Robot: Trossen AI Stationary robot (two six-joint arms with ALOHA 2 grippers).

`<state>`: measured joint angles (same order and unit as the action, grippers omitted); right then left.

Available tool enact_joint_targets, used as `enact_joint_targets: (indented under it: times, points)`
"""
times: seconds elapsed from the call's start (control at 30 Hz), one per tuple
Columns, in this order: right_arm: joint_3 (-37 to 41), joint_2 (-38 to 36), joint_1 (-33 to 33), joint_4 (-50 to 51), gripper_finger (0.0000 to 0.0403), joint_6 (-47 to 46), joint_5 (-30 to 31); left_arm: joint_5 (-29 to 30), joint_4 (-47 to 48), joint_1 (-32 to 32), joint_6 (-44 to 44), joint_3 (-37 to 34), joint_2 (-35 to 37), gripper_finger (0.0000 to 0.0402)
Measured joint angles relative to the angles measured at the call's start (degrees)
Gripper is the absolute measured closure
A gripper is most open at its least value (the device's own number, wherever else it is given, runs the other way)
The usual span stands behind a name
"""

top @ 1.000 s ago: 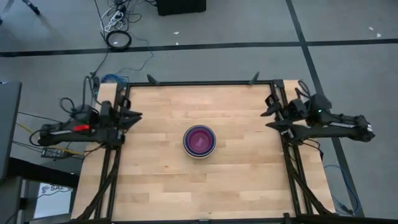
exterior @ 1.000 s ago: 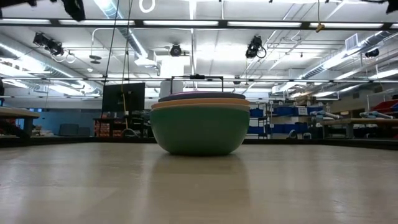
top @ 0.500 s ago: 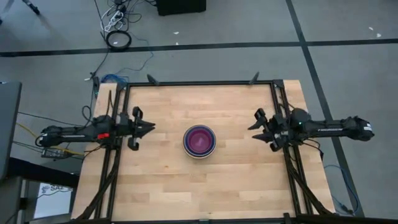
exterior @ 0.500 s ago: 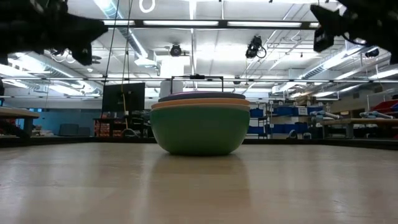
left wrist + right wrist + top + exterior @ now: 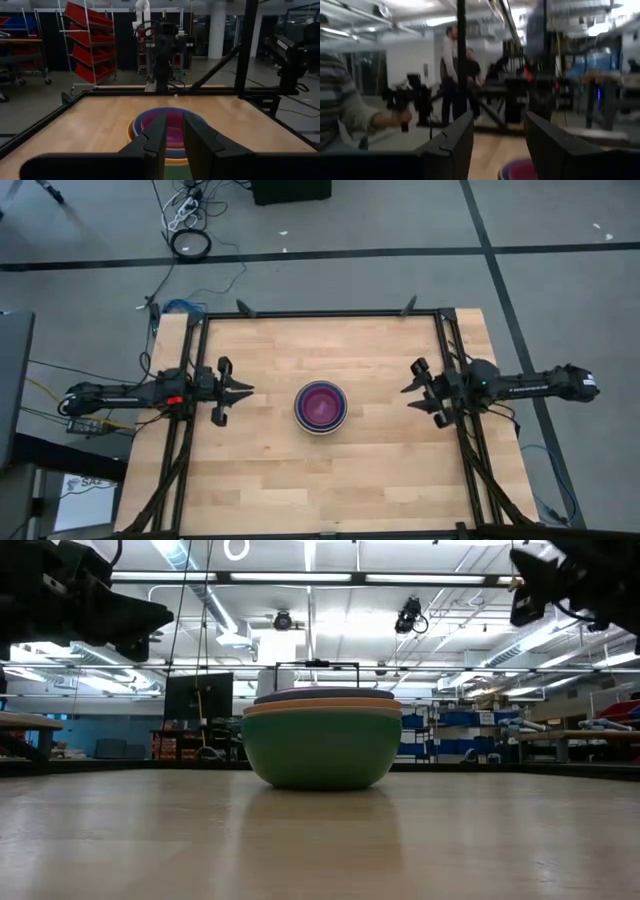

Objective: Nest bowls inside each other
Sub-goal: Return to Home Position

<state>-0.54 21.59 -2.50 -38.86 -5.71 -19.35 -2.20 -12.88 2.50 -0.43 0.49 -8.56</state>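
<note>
The bowls (image 5: 321, 407) stand nested in one stack at the table's middle, resting on the base of the outermost. From above the magenta innermost bowl shows. In the low view the outer bowl (image 5: 320, 750) is green, with orange and purple rims above it. My left gripper (image 5: 248, 389) hangs level to the stack's left, open by a narrow gap, its fingers (image 5: 150, 142) pointing at the bowls (image 5: 141, 121). My right gripper (image 5: 408, 394) hangs to the stack's right, partly open, with the magenta bowl (image 5: 517, 170) low between its fingers. Both stand well short of the stack.
A black frame rail (image 5: 320, 313) runs around the wooden table. Bare tabletop lies all around the stack. Beyond the table, the right wrist view shows people standing (image 5: 451, 65) and a striped sleeve (image 5: 340, 110). Red shelves (image 5: 90, 50) stand in the room behind.
Both arms have come down from their folded pose at the table's side edges and stretched inward toward the bowl stack, dropping into the low view's top corners. The stack has kept still.
</note>
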Motion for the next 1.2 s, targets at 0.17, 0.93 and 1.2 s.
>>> enact_joint_targets:
  times: [0.17, 0.93, 1.2]
  points:
    - [0.02, -4.19, -0.47, -3.46, 0.0239, -0.09, -0.92, 0.06, 1.31, 0.0, -0.23, -0.02, 0.0, 0.0332]
    - [0.07, -19.86, -0.72, 26.12, 0.0239, -0.5, -3.04, 0.22, 1.78, 0.0, -1.35, -0.04, 0.0, 0.0332]
    - [0.09, -19.86, -0.72, 31.69, 0.0238, 1.25, -2.76, 0.24, 2.05, 0.0, 0.16, -0.04, 0.0, 0.0332]
